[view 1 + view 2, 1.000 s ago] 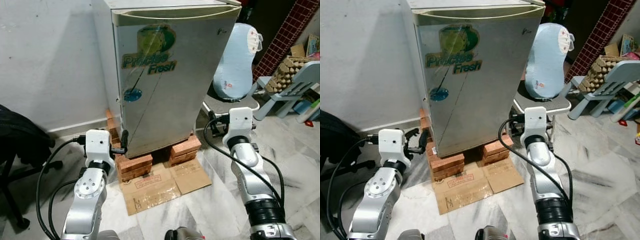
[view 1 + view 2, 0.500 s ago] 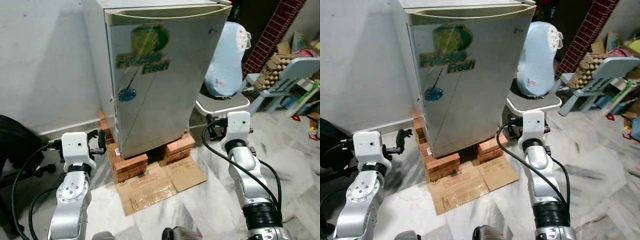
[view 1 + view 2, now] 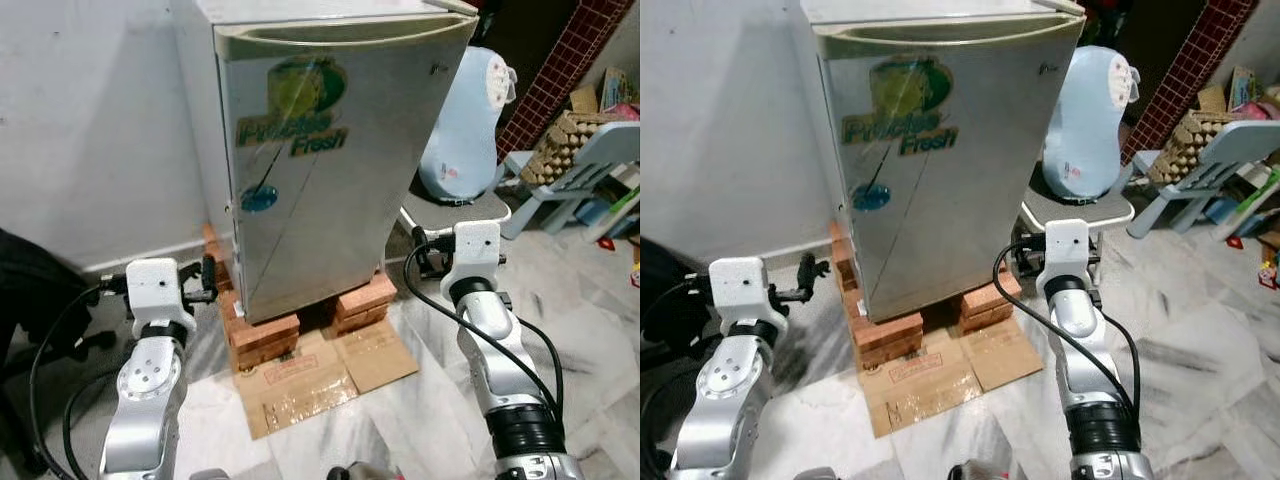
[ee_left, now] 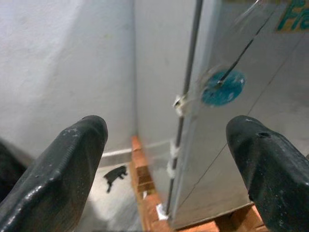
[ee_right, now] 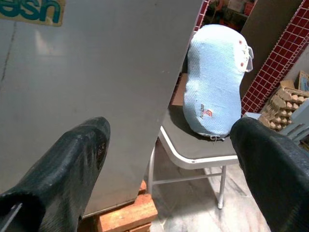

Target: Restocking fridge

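The fridge (image 3: 320, 150) was seen standing against the wall with its door fully closed, raised off the floor on stacked bricks (image 3: 265, 335) with flattened cardboard (image 3: 320, 375) laid in front, presumably to keep it clear of damp. Both end effectors were held empty and spread wide, the left end effector (image 4: 166, 145) aimed at the door's edge seam near the wall, the right end effector (image 5: 169, 145) toward the fridge's other side, beside a chair (image 3: 1080, 210) carrying a pale blue cushion (image 3: 1087, 120). Opening the door was judged the step in hand, since no stock was held.
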